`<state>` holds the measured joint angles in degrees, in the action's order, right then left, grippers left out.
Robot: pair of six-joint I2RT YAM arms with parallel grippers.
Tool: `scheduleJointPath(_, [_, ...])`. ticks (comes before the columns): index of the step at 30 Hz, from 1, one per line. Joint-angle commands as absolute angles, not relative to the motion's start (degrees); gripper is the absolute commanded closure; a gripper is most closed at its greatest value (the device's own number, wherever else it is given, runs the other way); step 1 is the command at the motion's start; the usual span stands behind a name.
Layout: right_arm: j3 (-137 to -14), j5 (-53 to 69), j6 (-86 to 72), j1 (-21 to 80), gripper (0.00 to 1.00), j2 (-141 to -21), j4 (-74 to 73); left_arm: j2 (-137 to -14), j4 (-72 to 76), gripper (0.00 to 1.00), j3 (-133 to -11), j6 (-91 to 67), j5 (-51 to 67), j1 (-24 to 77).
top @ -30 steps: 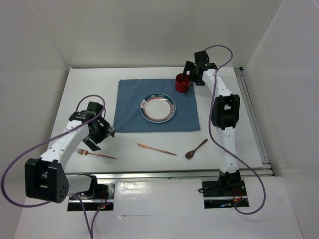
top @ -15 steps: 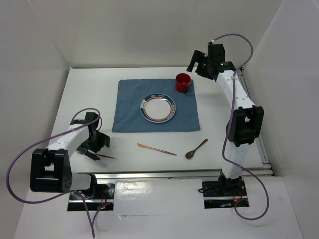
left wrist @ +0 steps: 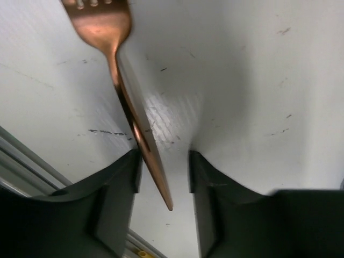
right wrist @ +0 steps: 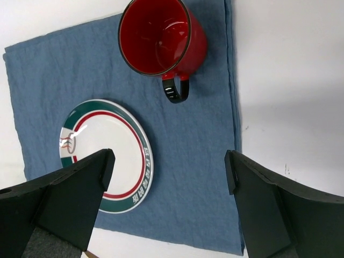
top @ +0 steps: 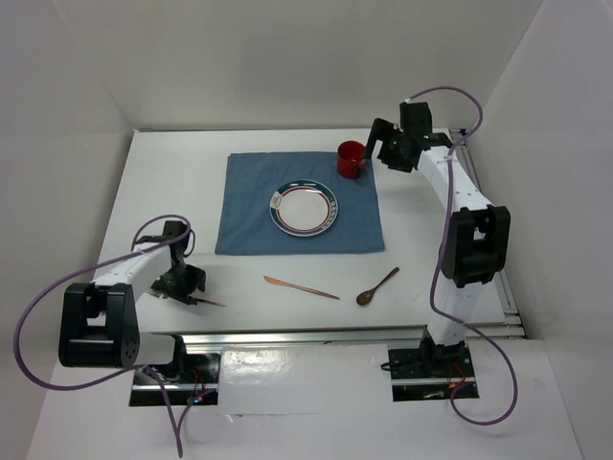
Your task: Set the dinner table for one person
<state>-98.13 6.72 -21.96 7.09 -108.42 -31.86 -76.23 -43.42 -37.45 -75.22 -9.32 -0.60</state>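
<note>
Overhead, the white surface [top: 460, 278] fills the floor of a plain white-walled booth. Its long axis runs left to right, with a metal rail along the near edge and down the right side.

A blue placemat [top: 244, 206] lies towards the far middle, with a green-and-red-rimmed plate [top: 305, 208] on it and a red mug [right wrist: 161, 37] on its far right corner. A copper knife [top: 300, 287] and a dark spoon [top: 376, 286] lie on the bare near part.

The left claw [left wrist: 164, 161] is down at the near left with its jaws apart, straddling the handle of a copper fork [left wrist: 115, 64]. The handle lies against one finger and clear of the other. The fork's tines are cut off at the frame's top, and overhead only its tine tips and handle end show.

The right claw [right wrist: 169, 166] hangs wide open and empty above the mug, and one finger hides part of the plate's rim.
</note>
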Motion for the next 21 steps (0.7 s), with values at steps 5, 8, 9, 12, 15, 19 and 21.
scheduleJointPath(5, [-97.21,6.06,-21.53,6.86,0.04,-102.13,-30.94,-78.76,-42.54,0.83,-40.51,-75.08,-11.43,-0.97])
scheduleJointPath(8, [-96.59,6.06,-21.53,6.24,0.04,-100.99,-30.94,-77.09,-44.64,1.0,-45.16,-69.11,-13.53,-0.97])
scheduleJointPath(9, [-96.59,6.06,-21.53,6.24,0.04,-100.99,-30.94,-76.47,-44.65,1.0,-46.65,-66.99,-13.54,-0.36])
scheduleJointPath(12, [-95.98,6.06,-21.53,5.71,0.04,-100.28,-31.46,-77.25,-46.14,1.0,-53.6,-57.6,-14.15,1.66])
scheduleJointPath(15, [-95.36,7.2,-21.53,5.19,0.04,-99.06,-31.46,-80.75,-45.62,1.0,-60.63,-47.83,-13.36,6.04])
scheduleJointPath(19, [-94.22,7.21,-21.53,5.19,0.04,-97.39,-32.08,-87.51,-47.63,1.0,-69.24,-42.11,-14.58,10.7])
scheduleJointPath(21, [-93.6,7.21,-21.53,5.19,0.04,-96.69,-32.7,-90.6,-48.25,1.0,-73.99,-38.87,-15.46,12.56])
